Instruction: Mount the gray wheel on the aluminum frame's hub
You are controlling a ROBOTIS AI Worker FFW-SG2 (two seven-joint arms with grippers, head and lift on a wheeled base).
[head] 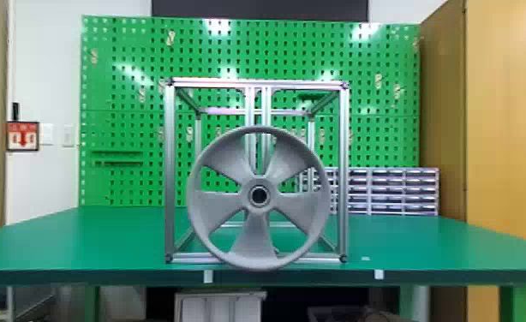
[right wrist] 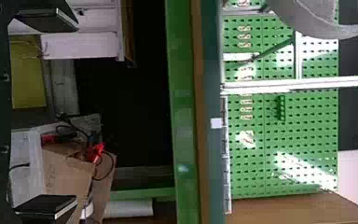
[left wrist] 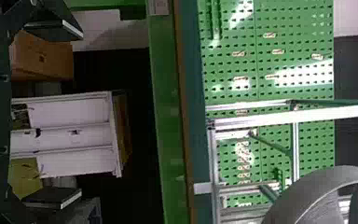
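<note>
The left gripper (left wrist: 80, 113) is holding its flat black fingers spread. The smooth, gray five-spoked wheel (head: 253, 242) is standing upright at the boxy, grooved aluminum frame's (head: 169, 171) front. The right gripper's (right wrist: 76, 114) flat fingers are spreading apart likewise.

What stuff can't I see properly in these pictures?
- Head view: the silver aluminum frame's hub, hidden behind the round gray five-spoke wheel.
- Both wrist views: the rest of the wheel, cut off by the edge.
- Head view: what's inside the gray rack of small drawers, hidden by their fronts.
</note>
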